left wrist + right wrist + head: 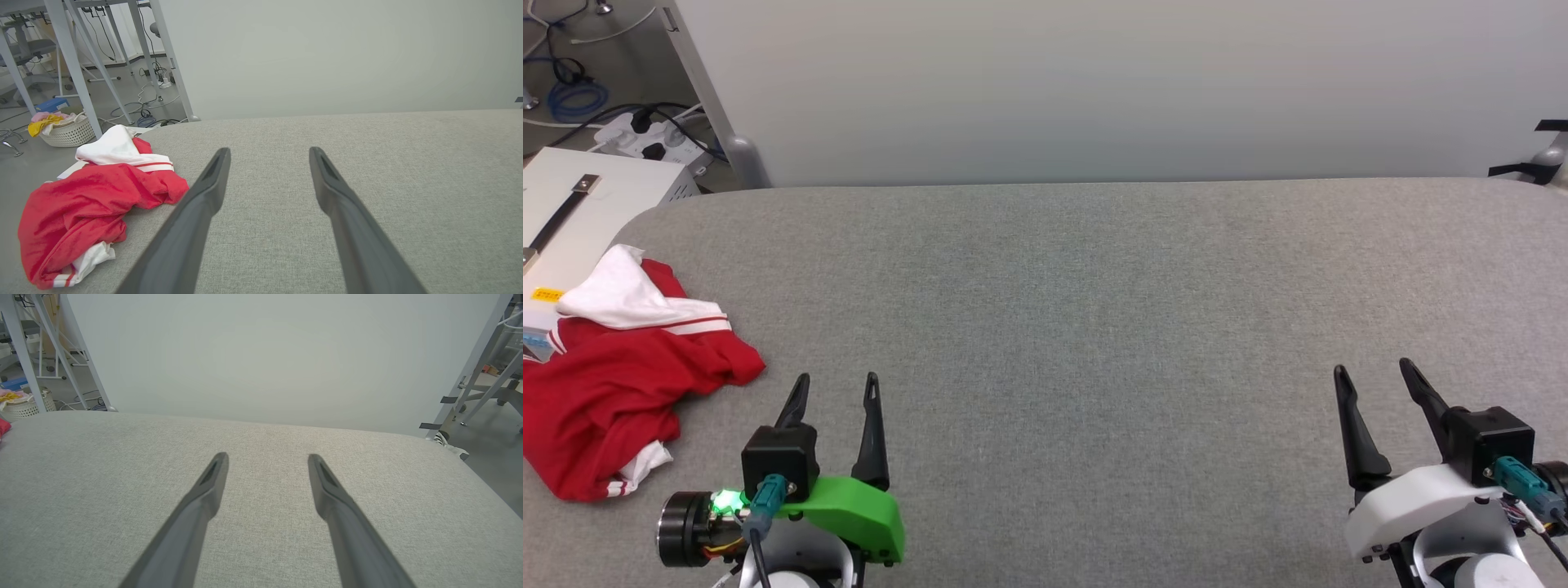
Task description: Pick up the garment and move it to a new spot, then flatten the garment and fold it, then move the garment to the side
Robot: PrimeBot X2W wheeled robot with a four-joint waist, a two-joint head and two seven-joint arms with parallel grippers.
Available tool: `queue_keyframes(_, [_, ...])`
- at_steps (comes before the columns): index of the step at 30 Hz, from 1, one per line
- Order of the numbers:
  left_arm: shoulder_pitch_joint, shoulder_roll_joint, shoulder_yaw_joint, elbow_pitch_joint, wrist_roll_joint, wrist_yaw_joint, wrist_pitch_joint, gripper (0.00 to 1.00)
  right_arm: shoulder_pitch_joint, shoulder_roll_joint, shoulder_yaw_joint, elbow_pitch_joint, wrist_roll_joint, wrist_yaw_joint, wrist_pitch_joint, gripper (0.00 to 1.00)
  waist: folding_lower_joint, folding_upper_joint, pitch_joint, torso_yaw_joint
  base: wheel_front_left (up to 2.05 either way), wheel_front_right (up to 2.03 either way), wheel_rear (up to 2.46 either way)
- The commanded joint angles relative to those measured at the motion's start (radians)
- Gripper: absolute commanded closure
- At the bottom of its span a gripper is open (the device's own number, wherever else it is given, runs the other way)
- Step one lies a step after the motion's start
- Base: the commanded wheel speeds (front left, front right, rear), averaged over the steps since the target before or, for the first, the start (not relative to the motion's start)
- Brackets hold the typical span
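Note:
The garment (pixel 621 384), a red T-shirt with white striped sleeves, lies crumpled at the left edge of the grey table (pixel 1094 327). In the left wrist view the garment (pixel 81 204) sits to the left of my fingers, apart from them. My left gripper (pixel 837 384) hovers open just right of the heap, nothing between its fingers. My right gripper (pixel 1376 371) stands open at the table's near right, far from the cloth. The left gripper (pixel 269 153) and the right gripper (pixel 267 457) both show wide gaps over bare cloth surface. A sliver of the red garment (pixel 3 426) shows at the far left of the right wrist view.
A white box (pixel 580 204) with a dark strap stands off the table's left corner. Cables and a power strip (pixel 645 135) lie on the floor behind it. A laundry basket (pixel 65 130) sits on the floor among metal table legs. A pale wall (pixel 1094 82) backs the table.

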Motion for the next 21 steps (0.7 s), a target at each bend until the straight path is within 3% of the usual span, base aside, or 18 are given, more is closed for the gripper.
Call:
queue_keyframes(1, [-0.009,-0.001,-0.003,-0.003,-0.004,0.010,-0.011,0.00,0.001,0.000,-0.006,-0.009,0.015,0.000,-0.011,0.00,-0.0001,0.0000,0.000,0.000,0.00,0.00,0.00])
queue_keyframes(21, [-0.009,-0.002,-0.024,0.002,-0.013,0.025,-0.054,0.00,0.017,0.000,-0.021,-0.039,0.064,0.000,-0.054,0.00,-0.0001,0.0000,-0.001,0.006,0.00,0.00,0.00])
